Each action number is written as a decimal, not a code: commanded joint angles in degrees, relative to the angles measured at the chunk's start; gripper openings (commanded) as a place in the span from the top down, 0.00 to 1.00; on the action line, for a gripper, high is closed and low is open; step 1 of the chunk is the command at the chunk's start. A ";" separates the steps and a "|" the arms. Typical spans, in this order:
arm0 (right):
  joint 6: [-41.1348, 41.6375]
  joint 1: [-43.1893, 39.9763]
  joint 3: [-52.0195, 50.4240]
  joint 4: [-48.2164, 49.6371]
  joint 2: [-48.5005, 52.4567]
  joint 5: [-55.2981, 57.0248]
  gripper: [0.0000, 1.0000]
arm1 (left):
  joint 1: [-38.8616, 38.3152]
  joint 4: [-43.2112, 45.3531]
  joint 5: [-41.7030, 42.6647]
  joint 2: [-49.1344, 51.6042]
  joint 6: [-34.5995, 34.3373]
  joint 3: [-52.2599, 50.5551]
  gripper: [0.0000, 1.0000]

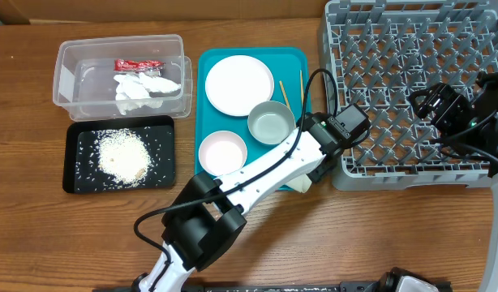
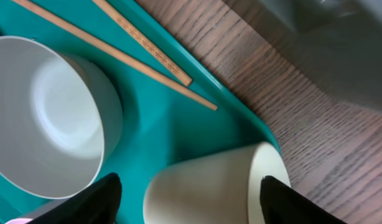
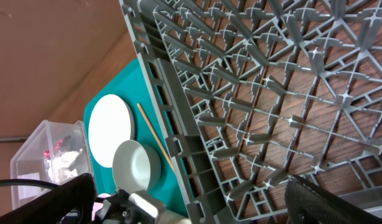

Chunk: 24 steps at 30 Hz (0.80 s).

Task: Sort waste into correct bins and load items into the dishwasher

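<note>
A small white cup [image 2: 209, 186] lies on its side at the front right corner of the teal tray [image 2: 172, 130]. My left gripper [image 2: 191, 202] is open with a finger on each side of the cup; overhead it is at that corner [image 1: 314, 170], mostly hiding the cup [image 1: 302, 185]. The grey bowl [image 1: 271, 122], large plate [image 1: 239, 85], second bowl [image 1: 222, 152] and chopsticks [image 1: 285, 93] lie on the tray. My right gripper [image 1: 423, 101] hovers open and empty over the grey dish rack [image 1: 411, 81]. The red wrapper [image 1: 137, 64] and tissue [image 1: 139, 88] lie in the clear tub [image 1: 70, 73]. Rice [image 1: 123, 156] is piled on the black tray [image 1: 75, 178].
The rack's wall [image 3: 178, 124] stands close to the right of the teal tray, with a narrow strip of wooden table [image 2: 315, 124] between them. The left arm stretches diagonally over the table's front middle.
</note>
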 commanded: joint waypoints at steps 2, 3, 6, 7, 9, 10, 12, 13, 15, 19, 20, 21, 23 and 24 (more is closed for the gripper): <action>-0.48 -0.28 1.25 0.22 -0.26 0.33 0.01 | 0.00 -1.88 -1.42 0.24 -0.94 1.09 0.30; -0.48 -0.28 1.25 0.22 -0.26 0.33 0.01 | 0.00 -2.47 -1.60 0.24 -0.94 1.09 0.31; -0.48 -0.28 1.25 0.17 -0.26 0.33 0.01 | 0.13 -4.22 -1.79 0.24 -0.94 1.09 0.41; -0.48 -0.28 1.25 0.17 -0.26 0.33 0.01 | 0.13 -4.46 -1.79 0.24 -0.94 1.09 0.48; -0.48 -0.28 1.25 0.20 -0.26 0.33 0.01 | 0.13 -4.87 -1.79 0.24 -0.94 1.09 0.58; -0.48 -0.28 1.25 0.20 -0.26 0.33 0.01 | 0.13 -5.07 -1.81 0.24 -0.94 1.09 0.62; -0.48 -0.28 1.25 0.20 -0.26 0.33 0.01 | 0.13 -5.68 -1.84 0.24 -0.92 1.07 0.70; -0.48 -0.28 1.25 0.17 -0.26 0.33 0.01 | 0.15 -6.03 -1.81 0.24 -0.92 1.05 0.75; -0.48 -0.28 1.25 0.20 -0.26 0.33 0.01 | 0.39 -6.95 -1.81 0.24 -0.76 1.05 0.84; -0.48 -0.28 1.25 0.20 -0.26 0.31 0.01 | 0.50 -7.93 -1.79 0.24 -0.74 1.05 0.96; -0.48 -0.28 1.25 0.20 -0.26 0.31 0.01 | 0.50 -8.00 -1.79 0.24 -0.74 1.05 0.95; -0.48 -0.28 1.25 0.20 -0.26 0.31 0.00 | 0.50 -8.07 -1.79 0.24 -0.74 1.05 0.91; -0.48 -0.28 1.25 0.17 -0.26 0.31 0.00 | 0.50 -8.57 -1.81 0.24 -0.74 1.05 0.76; -0.48 -0.28 1.25 0.17 -0.26 0.31 0.00 | 0.50 -8.81 -1.84 0.24 -0.76 1.05 0.68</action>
